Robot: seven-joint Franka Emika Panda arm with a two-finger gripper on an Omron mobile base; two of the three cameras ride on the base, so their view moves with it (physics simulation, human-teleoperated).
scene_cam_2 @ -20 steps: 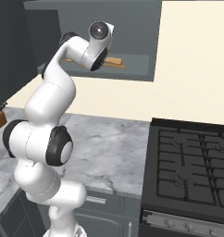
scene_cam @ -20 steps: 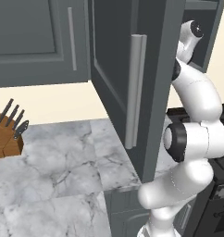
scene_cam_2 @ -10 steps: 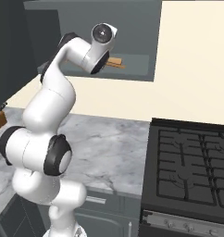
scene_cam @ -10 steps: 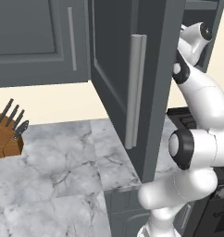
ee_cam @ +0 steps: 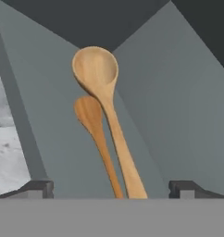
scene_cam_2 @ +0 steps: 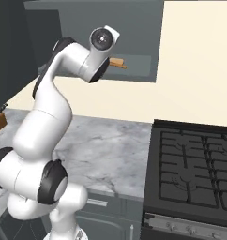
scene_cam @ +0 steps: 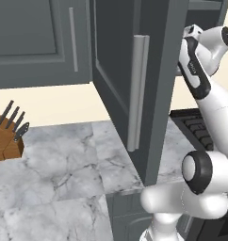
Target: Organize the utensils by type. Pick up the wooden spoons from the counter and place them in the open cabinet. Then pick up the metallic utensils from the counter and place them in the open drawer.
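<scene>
Two orange-brown wooden spoons lie side by side on the grey floor of the open cabinet (scene_cam_2: 134, 42). The larger spoon (ee_cam: 102, 88) is in front, and the smaller spoon (ee_cam: 93, 122) is partly behind it. My gripper (ee_cam: 112, 190) is open, its fingertips (ee_cam: 37, 189) standing wide apart on either side of the handles without touching them. In the right base view the hand is raised to the cabinet shelf, where a spoon's handle end (scene_cam_2: 117, 63) sticks out. The metallic utensils and the drawer are out of view.
The cabinet's tall door (scene_cam: 130, 84) with its silver bar handle hangs open beside the arm. A wooden knife block (scene_cam: 7, 139) stands at the left of the marble counter (scene_cam: 64, 174). A black stove (scene_cam_2: 195, 173) lies to the right.
The hand has drawn back a little from the cabinet and the elbow has dropped. The jaws stay open and the spoons stay on the shelf.
</scene>
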